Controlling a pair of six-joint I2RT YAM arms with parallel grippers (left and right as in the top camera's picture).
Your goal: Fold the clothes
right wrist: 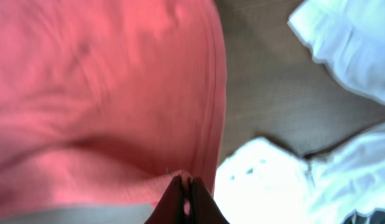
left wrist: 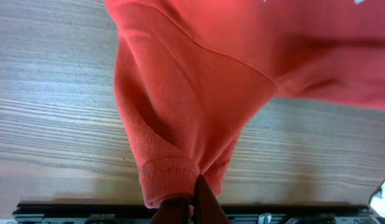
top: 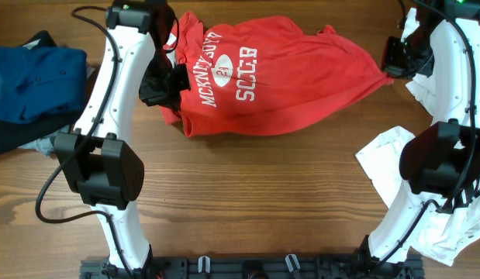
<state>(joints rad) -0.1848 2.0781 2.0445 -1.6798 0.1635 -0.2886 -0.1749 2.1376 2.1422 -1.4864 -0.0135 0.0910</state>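
The red T-shirt [top: 286,85] is held partly raised over the 12 o'clock side of the wooden table [top: 247,186]. It is a soft knit spread out and stretched between the two arms. White block lettering [top: 224,74] runs across it, creased so that it cannot be read in full.

The left end effector [top: 171,84], at the shirt's 9 o'clock end, is pressed together on the cloth. In the left wrist view its fingers [left wrist: 180,211] pinch a fold just below a stitched hem band [left wrist: 170,171], and the fine weave and a curved seam show clearly.

The right end effector [top: 393,58], at the shirt's 3 o'clock tip, also pinches the fabric. In the right wrist view its dark fingertips [right wrist: 180,199] are closed on a hemmed edge, though that picture is blurred and the weave is lost.

A blue garment [top: 30,77] is heaped at 9 o'clock, with darker cloth under it cut off by the frame. White clothes [top: 387,163] are crumpled at 3 to 4 o'clock, partly hidden behind the right arm. The left arm covers the shirt's near-left corner. A black rail [top: 247,267] runs along the 6 o'clock edge.
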